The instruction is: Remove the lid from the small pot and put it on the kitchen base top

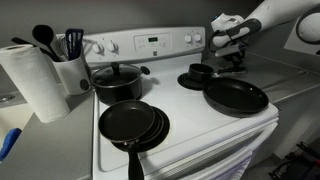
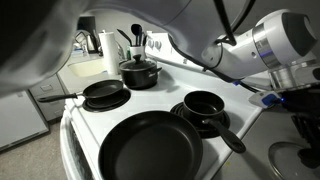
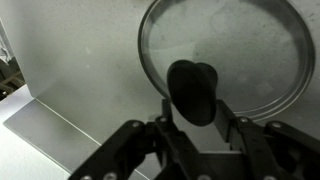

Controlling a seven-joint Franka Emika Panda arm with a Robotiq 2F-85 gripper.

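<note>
The small pot (image 1: 200, 72) stands uncovered on the stove's back burner, and shows in both exterior views (image 2: 205, 105). The lid (image 3: 250, 50), round glass with a black knob (image 3: 195, 90), is off the pot. My gripper (image 3: 197, 116) is opening around that knob, one finger on each side. In an exterior view the lid (image 1: 236, 64) rests on the pale grey kitchen base top (image 1: 290, 75), beside the stove. The grey top (image 3: 70, 60) fills the wrist view behind the lid.
A bigger black pot (image 1: 118, 80) with its own lid sits on another back burner. Frying pans (image 1: 135, 122) (image 1: 237, 97) occupy the front burners. A paper towel roll (image 1: 32, 80) and a utensil holder (image 1: 70, 68) stand on the counter at the stove's other side.
</note>
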